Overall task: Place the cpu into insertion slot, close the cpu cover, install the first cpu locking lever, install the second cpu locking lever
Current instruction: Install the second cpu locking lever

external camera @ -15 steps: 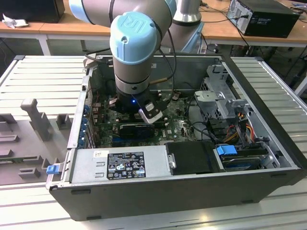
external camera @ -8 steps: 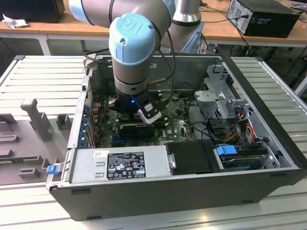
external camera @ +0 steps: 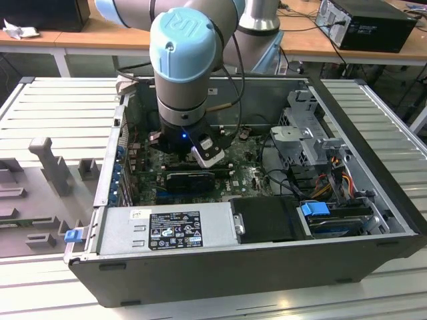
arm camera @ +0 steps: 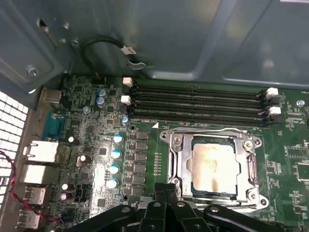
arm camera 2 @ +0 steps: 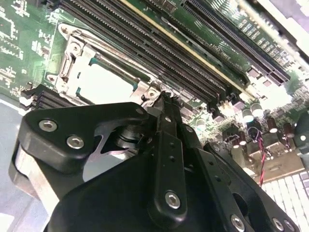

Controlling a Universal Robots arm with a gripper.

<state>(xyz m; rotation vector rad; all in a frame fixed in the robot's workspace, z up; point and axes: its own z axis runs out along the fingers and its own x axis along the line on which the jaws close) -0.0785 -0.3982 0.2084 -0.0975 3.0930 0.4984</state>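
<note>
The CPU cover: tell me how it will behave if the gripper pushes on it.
The CPU cover looks like thin metal, so probably stiff but bendable under hard force. It lies flat around the chip, so a push likely shifts it little. The gripper sits at its edge; bare metal may be slippery.

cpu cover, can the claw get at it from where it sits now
Probably yes: the claw sits right at the cpu cover edge in the first wrist view, with nothing lying between them and the memory slots off to the far side.
</note>
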